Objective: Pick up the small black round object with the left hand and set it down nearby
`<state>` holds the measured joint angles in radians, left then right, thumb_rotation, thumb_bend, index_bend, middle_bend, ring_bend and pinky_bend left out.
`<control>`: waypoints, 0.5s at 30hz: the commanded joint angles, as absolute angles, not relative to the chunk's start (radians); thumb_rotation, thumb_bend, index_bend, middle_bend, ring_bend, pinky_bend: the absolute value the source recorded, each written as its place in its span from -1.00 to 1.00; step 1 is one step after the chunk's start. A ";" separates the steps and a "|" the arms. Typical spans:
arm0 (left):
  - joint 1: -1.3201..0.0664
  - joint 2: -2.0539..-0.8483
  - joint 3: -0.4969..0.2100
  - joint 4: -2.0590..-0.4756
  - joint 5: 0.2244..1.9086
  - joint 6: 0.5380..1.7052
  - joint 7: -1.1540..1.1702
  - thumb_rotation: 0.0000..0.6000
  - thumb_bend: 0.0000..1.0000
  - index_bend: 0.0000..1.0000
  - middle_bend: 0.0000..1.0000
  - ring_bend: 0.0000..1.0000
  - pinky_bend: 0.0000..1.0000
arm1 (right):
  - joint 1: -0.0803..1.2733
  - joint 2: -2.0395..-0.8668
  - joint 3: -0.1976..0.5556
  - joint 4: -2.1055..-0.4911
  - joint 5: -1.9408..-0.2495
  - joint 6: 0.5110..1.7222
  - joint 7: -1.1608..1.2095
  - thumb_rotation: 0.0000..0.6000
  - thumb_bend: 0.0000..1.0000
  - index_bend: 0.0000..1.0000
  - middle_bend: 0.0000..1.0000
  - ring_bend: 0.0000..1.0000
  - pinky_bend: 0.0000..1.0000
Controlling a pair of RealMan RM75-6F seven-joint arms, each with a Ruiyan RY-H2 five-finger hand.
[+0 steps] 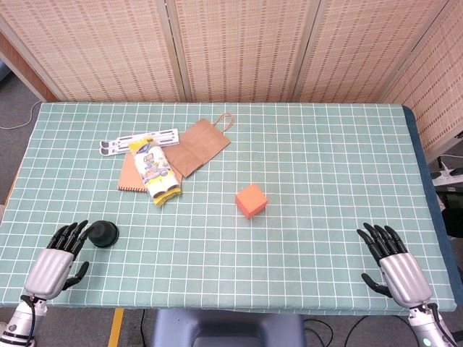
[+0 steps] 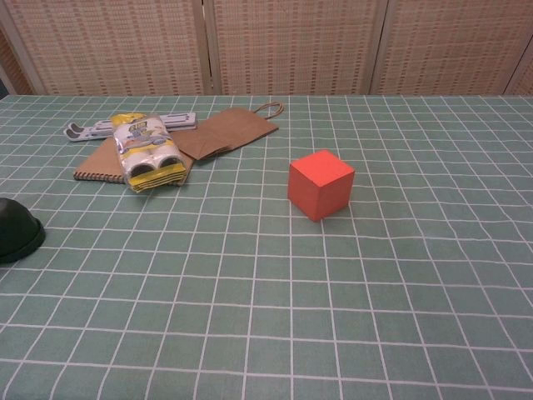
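The small black round object [image 1: 103, 233] sits on the green checked tablecloth near the front left; the chest view shows it at the left edge [image 2: 17, 231]. My left hand [image 1: 58, 257] hovers above the table just left of it, fingers spread, their tips close to its rim, holding nothing. My right hand [image 1: 396, 266] hovers open above the cloth at the front right, far from the object. Neither hand shows in the chest view.
An orange cube [image 1: 251, 200] stands mid-table. Behind the black object lie a yellow snack packet [image 1: 155, 173] on a brown notebook [image 1: 129, 177], a brown paper bag [image 1: 200, 146] and a white tool [image 1: 137, 140]. The table's front edge [image 1: 217, 309] runs just below both hands.
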<state>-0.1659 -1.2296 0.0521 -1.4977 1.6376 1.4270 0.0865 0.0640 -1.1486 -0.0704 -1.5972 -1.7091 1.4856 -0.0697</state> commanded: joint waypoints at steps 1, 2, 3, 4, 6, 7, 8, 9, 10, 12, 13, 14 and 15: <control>-0.169 -1.236 0.049 -1.489 1.643 1.431 0.077 1.00 -0.13 -1.00 -1.00 -1.00 -0.77 | 0.065 -1.149 -0.071 -1.597 -1.709 1.483 -0.069 1.00 -0.65 -1.00 -1.00 -1.00 -1.00; -0.172 -1.239 0.049 -1.484 1.646 1.429 0.070 1.00 -0.13 -1.00 -1.00 -1.00 -0.76 | 0.065 -1.150 -0.070 -1.597 -1.709 1.484 -0.069 1.00 -0.65 -1.00 -1.00 -1.00 -1.00; -0.180 -1.240 0.052 -1.481 1.650 1.416 0.052 1.00 -0.13 -1.00 -1.00 -1.00 -0.75 | 0.064 -1.150 -0.069 -1.597 -1.708 1.487 -0.070 1.00 -0.65 -1.00 -1.00 -1.00 -1.00; -0.190 -1.236 0.056 -1.484 1.651 1.395 0.037 1.00 -0.13 -1.00 -1.00 -1.00 -0.75 | 0.063 -1.151 -0.068 -1.598 -1.706 1.489 -0.070 1.00 -0.65 -1.00 -1.00 -1.00 -1.00; -0.232 -1.202 0.063 -1.513 1.648 1.315 0.013 1.00 -0.13 -1.00 -1.00 -1.00 -0.73 | 0.061 -1.153 -0.066 -1.596 -1.708 1.494 -0.069 1.00 -0.65 -1.00 -1.00 -1.00 -1.00; -0.256 -1.180 0.063 -1.536 1.640 1.271 0.005 1.00 -0.13 -1.00 -1.00 -1.00 -0.72 | 0.061 -1.155 -0.066 -1.594 -1.710 1.495 -0.069 1.00 -0.65 -1.00 -1.00 -1.00 -1.00; -0.281 -1.155 0.060 -1.566 1.622 1.219 0.003 1.00 -0.13 -1.00 -1.00 -1.00 -0.71 | 0.062 -1.157 -0.067 -1.591 -1.712 1.495 -0.071 1.00 -0.65 -1.00 -1.00 -1.00 -1.00; -0.314 -1.120 0.052 -1.611 1.593 1.156 0.011 1.00 -0.14 -1.00 -1.00 -1.00 -0.69 | 0.063 -1.159 -0.068 -1.588 -1.713 1.490 -0.074 1.00 -0.65 -1.00 -1.00 -1.00 -1.00; -0.336 -1.098 0.042 -1.642 1.574 1.117 0.022 1.00 -0.14 -1.00 -1.00 -1.00 -0.68 | 0.064 -1.160 -0.069 -1.587 -1.713 1.487 -0.075 1.00 -0.65 -1.00 -1.00 -1.00 -1.00; -0.373 -1.071 0.020 -1.687 1.529 1.059 0.056 1.00 -0.16 -1.00 -1.00 -1.00 -0.69 | 0.066 -1.160 -0.072 -1.589 -1.714 1.480 -0.076 1.00 -0.65 -1.00 -1.00 -1.00 -1.00; -0.393 -1.063 0.006 -1.706 1.501 1.028 0.080 1.00 -0.17 -1.00 -1.00 -1.00 -0.70 | 0.067 -1.159 -0.074 -1.590 -1.716 1.478 -0.078 1.00 -0.65 -1.00 -1.00 -1.00 -1.00; -0.409 -1.058 -0.003 -1.719 1.478 1.002 0.092 1.00 -0.17 -1.00 -1.00 -1.00 -0.72 | 0.067 -1.159 -0.075 -1.590 -1.719 1.478 -0.080 1.00 -0.65 -1.00 -1.00 -1.00 -1.00; -0.425 -1.052 -0.012 -1.731 1.452 0.972 0.094 1.00 -0.17 -1.00 -1.00 -1.00 -0.73 | 0.068 -1.160 -0.075 -1.590 -1.722 1.479 -0.082 1.00 -0.65 -1.00 -1.00 -1.00 -1.00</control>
<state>-0.3581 -1.0988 0.0224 -1.6655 1.5286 1.0586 0.0591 0.0674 -1.1595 -0.0746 -1.5899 -1.7208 1.4787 -0.0811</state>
